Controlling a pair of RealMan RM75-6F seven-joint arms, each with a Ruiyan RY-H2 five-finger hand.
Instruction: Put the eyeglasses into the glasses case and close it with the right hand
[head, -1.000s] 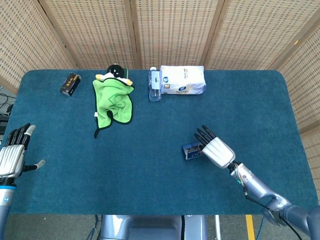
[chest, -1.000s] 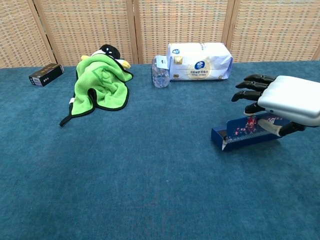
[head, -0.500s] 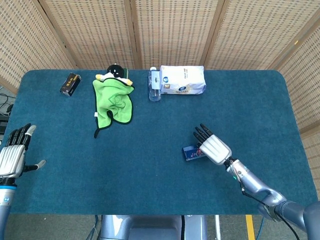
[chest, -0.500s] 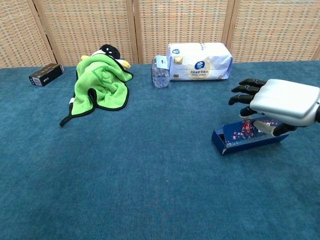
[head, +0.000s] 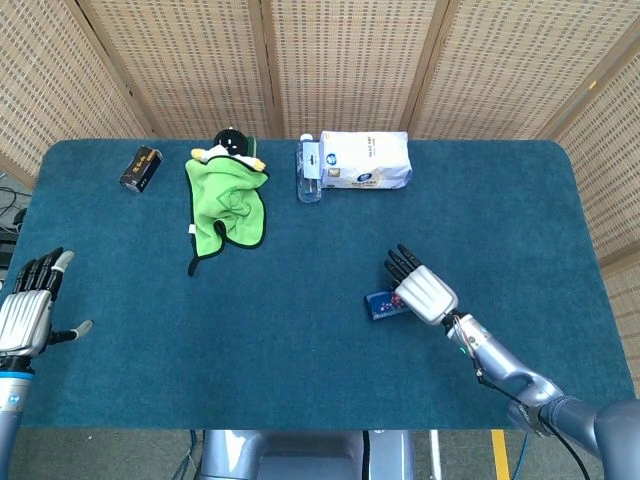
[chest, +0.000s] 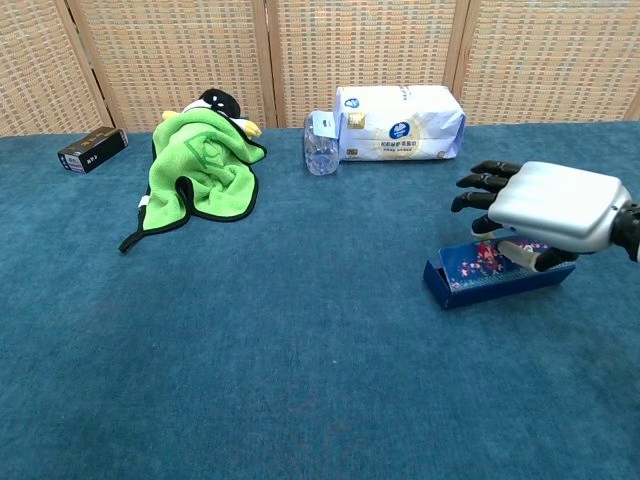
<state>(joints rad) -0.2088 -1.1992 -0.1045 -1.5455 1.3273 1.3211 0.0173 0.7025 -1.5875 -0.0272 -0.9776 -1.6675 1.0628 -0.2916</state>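
A blue glasses case (head: 379, 304) with a floral print lies right of centre on the blue table, its lid nearly shut (chest: 488, 272). My right hand (head: 422, 292) lies palm-down over the case's right part, fingers stretched out and the thumb resting on the lid (chest: 550, 205). The eyeglasses are hidden from both views. My left hand (head: 26, 318) hovers at the table's near left edge, fingers spread, holding nothing.
Along the far side lie a black box (head: 141, 167), a green towel (head: 228, 205) over a plush toy (head: 232, 144), a water bottle (head: 309, 172) and a white tissue pack (head: 365, 160). Wicker screens stand behind the table.
The case's lid was tilted up and is now nearly shut. My right hand has sunk and shifted slightly left over it. The left hand has not moved.
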